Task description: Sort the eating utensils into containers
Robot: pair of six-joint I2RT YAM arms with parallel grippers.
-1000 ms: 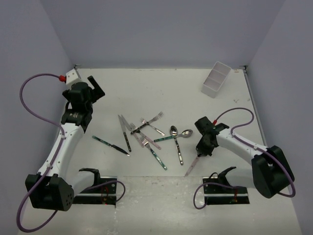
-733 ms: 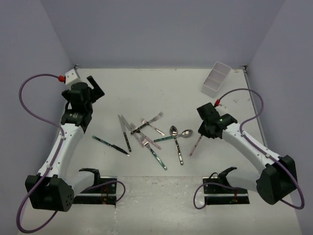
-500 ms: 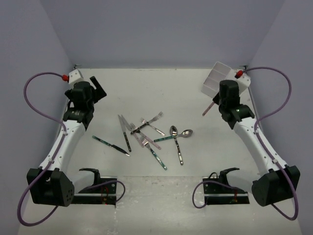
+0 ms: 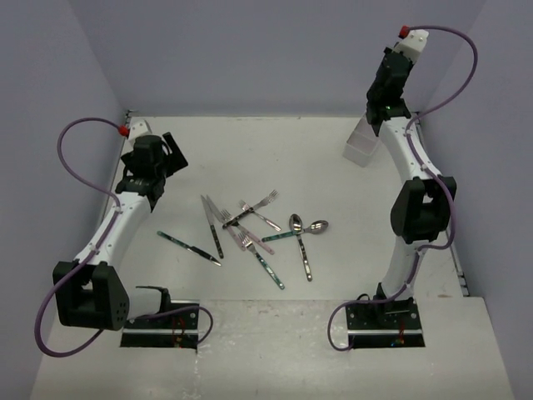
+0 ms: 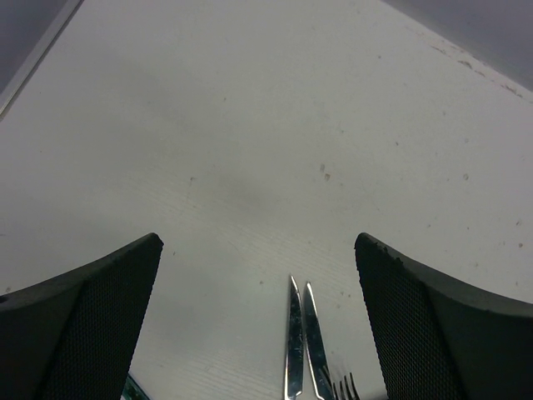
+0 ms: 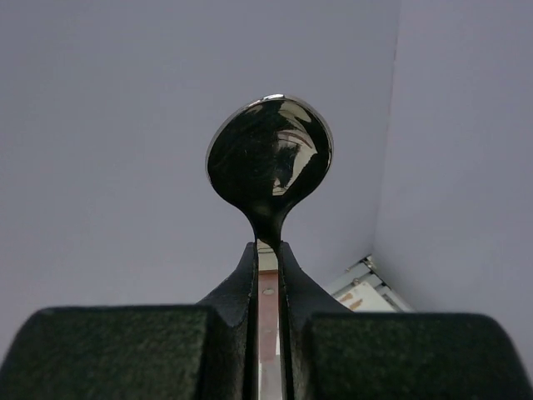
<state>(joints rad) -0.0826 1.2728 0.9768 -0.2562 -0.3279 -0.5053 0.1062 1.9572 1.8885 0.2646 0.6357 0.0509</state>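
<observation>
Several eating utensils (image 4: pixel 250 233) lie scattered in the middle of the table: knives, forks and spoons with dark green or pink handles. My right gripper (image 4: pixel 381 104) is raised high at the back right, over the white container (image 4: pixel 356 148), which the arm partly hides. It is shut on a pink-handled spoon (image 6: pixel 269 162), whose bowl sticks out beyond the fingertips (image 6: pixel 243 275). My left gripper (image 4: pixel 171 154) stands open at the back left. In the left wrist view two knife blades (image 5: pixel 293 342) and fork tines (image 5: pixel 346 387) lie just ahead of the left gripper (image 5: pixel 258 240).
Grey walls close in the table on three sides. A dark-handled knife (image 4: pixel 190 248) lies apart, to the left of the pile. Both arm bases (image 4: pixel 162 321) sit on the near edge.
My right arm has swung from the near side of the table up and back over the white container, carrying the pink-handled spoon. The left arm shifted slightly and stays open.
</observation>
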